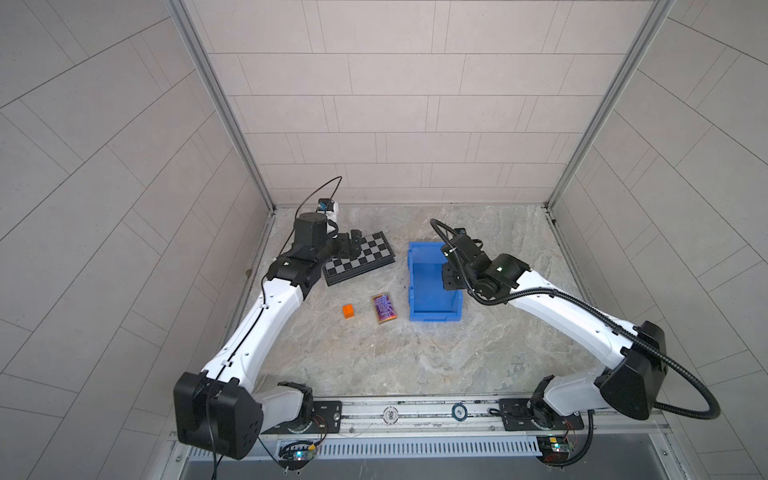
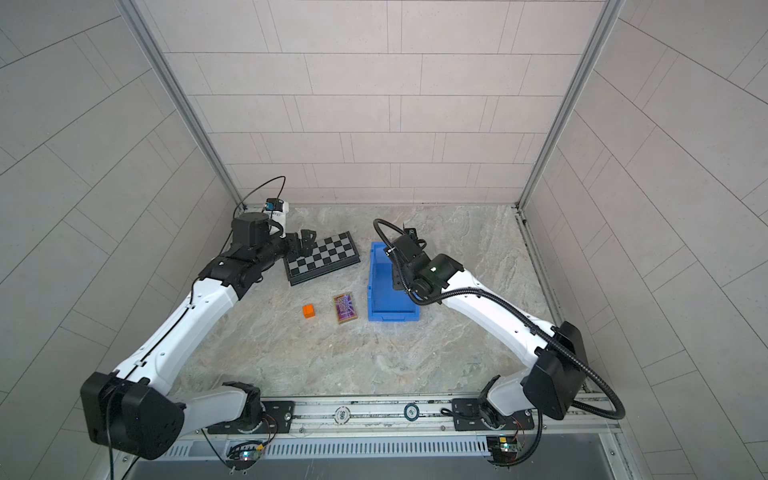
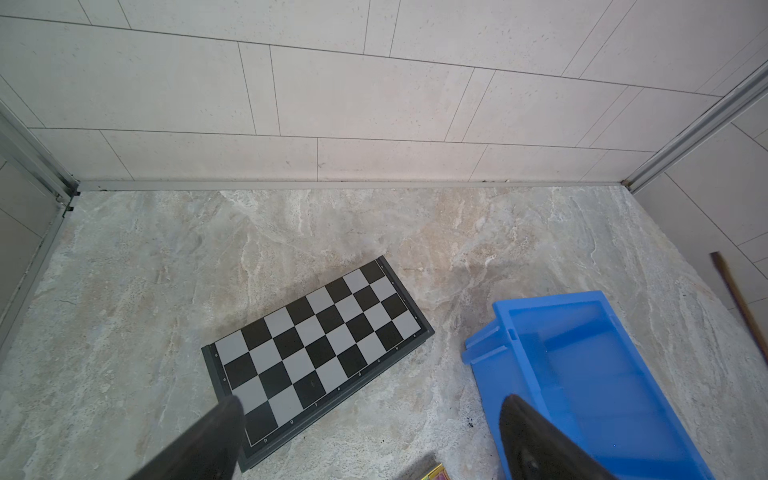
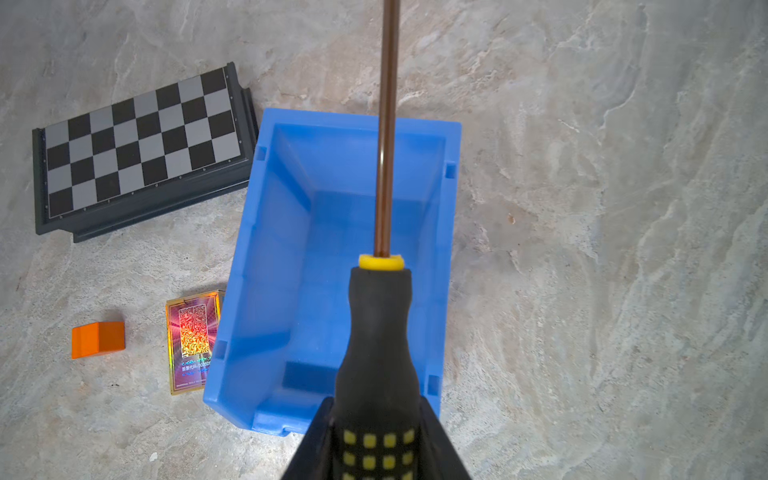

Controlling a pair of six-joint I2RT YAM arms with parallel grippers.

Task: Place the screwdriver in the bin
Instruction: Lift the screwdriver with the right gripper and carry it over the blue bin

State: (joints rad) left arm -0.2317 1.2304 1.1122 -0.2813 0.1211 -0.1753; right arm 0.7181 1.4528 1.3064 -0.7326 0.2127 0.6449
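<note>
Right end effector (image 4: 376, 415) grips the screwdriver (image 4: 380, 332) by its handle over the bin (image 4: 257, 249); carry looks done, next comes lowering and release.

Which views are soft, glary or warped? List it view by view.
Right wrist view: the screwdriver is sharp in the right gripper, and the foil card throws rainbow glare. Left wrist view: the left gripper is dark and blurred, the bin slightly soft. In both top views: even light, faint shadows, the walls splayed by the wide lens.
</note>
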